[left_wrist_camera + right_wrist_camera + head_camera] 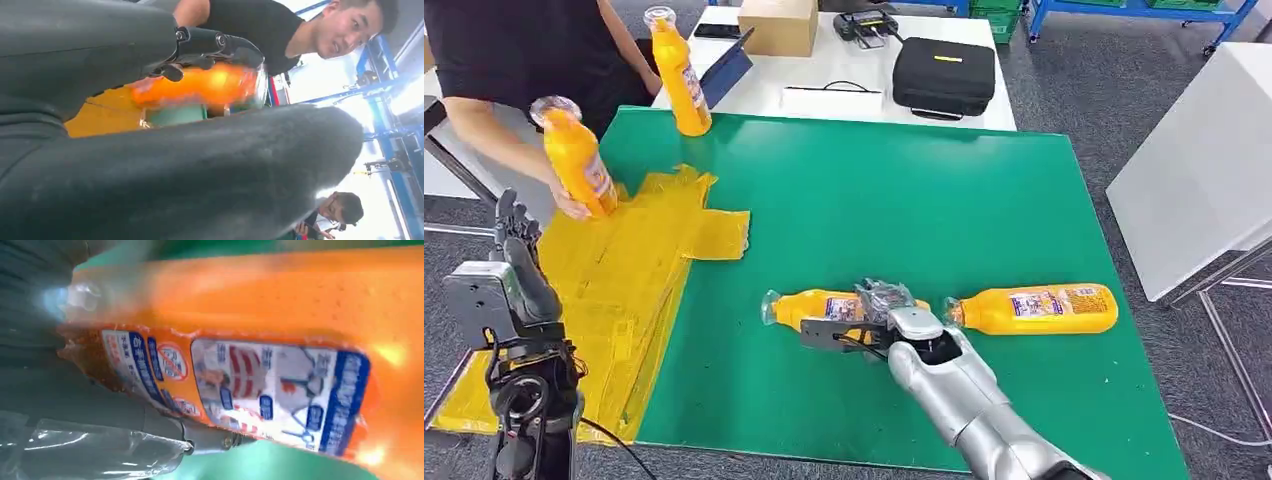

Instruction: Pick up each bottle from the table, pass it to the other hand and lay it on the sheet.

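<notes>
Right hand (871,318) reaches open for the near bottle (809,308) lying crosswise on the table; left hand (516,240) waits empty, fingers apart, well to its left.

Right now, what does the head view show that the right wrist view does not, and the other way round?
Head view alone: the yellow sheet, a second lying bottle to the right, two upright bottles, one held by a person's hand, the raised left hand, and a black case.

Right wrist view alone: the printed label on the bottle, close up.

Both: the right hand at the lying orange bottle, on green.
</notes>
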